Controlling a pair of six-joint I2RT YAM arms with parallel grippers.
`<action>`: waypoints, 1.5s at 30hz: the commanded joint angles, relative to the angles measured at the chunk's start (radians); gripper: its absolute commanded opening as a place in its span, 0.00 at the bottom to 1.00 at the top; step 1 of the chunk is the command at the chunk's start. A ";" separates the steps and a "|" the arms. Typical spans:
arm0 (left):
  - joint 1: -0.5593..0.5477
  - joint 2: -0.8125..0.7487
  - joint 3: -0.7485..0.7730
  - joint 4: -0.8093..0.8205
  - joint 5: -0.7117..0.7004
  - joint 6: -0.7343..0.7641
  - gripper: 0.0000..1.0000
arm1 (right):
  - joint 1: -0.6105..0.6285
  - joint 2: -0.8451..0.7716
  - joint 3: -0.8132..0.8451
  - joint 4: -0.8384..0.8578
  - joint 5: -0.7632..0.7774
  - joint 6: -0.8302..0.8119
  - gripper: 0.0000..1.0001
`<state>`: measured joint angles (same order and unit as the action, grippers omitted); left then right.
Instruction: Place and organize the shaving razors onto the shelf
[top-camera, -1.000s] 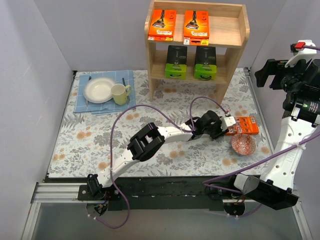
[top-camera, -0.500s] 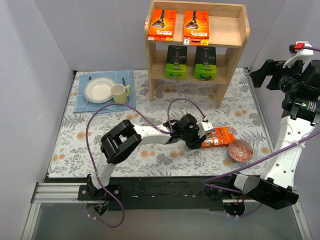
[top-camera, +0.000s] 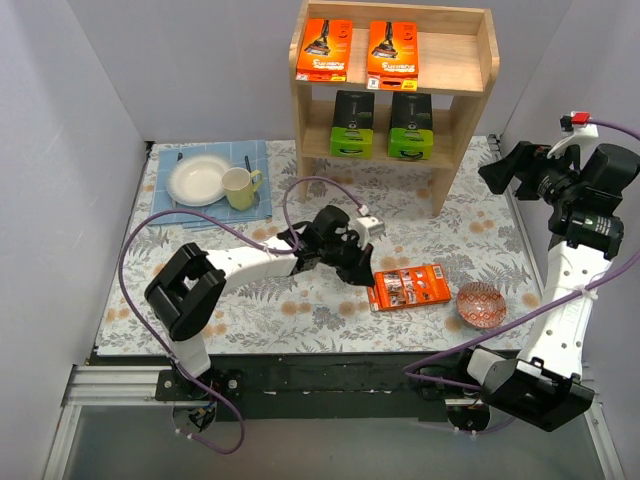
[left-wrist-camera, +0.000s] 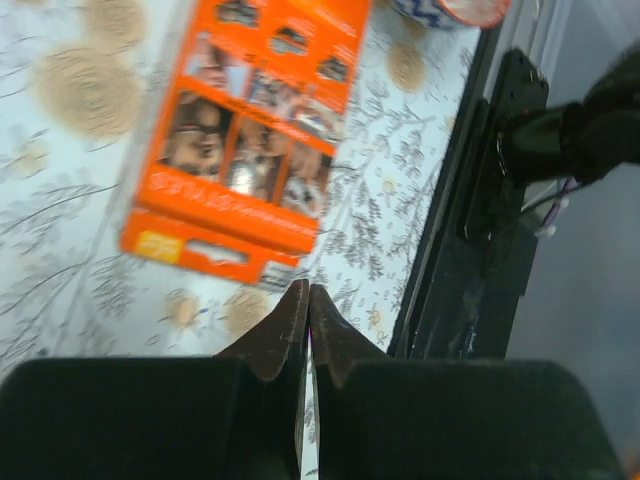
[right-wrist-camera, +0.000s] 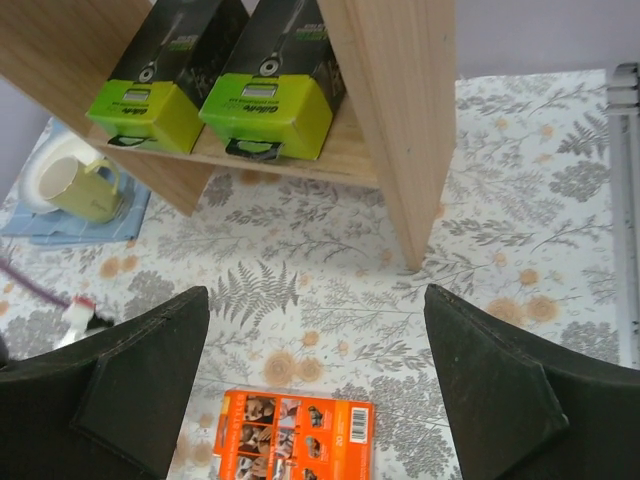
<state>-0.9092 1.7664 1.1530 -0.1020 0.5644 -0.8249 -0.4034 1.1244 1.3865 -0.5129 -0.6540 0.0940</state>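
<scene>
At the left a plate and a mug sit on a blue cloth. The left gripper, jaws pressed together on nothing, has its tips just beside the end of 1 orange razor pack lying flat on the table, with a red bowl near its right. Behind, the shelf holds 2 orange packs on top and 2 green packs below, and the right gripper hangs with jaws spread wide, empty
</scene>
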 joint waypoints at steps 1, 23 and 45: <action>0.118 -0.074 -0.045 0.053 0.114 -0.165 0.00 | 0.024 -0.031 -0.055 0.063 -0.082 0.010 0.95; 0.063 0.341 0.381 0.030 -0.006 0.112 0.72 | 0.271 -0.218 -0.380 -0.305 0.054 -0.419 0.90; 0.072 0.216 0.027 -0.058 -0.275 0.087 0.44 | 0.337 -0.106 -0.415 -0.201 0.073 -0.166 0.87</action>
<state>-0.8452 2.0693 1.3304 -0.0837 0.4686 -0.7929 -0.1051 1.0023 0.9955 -0.8059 -0.5625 -0.1234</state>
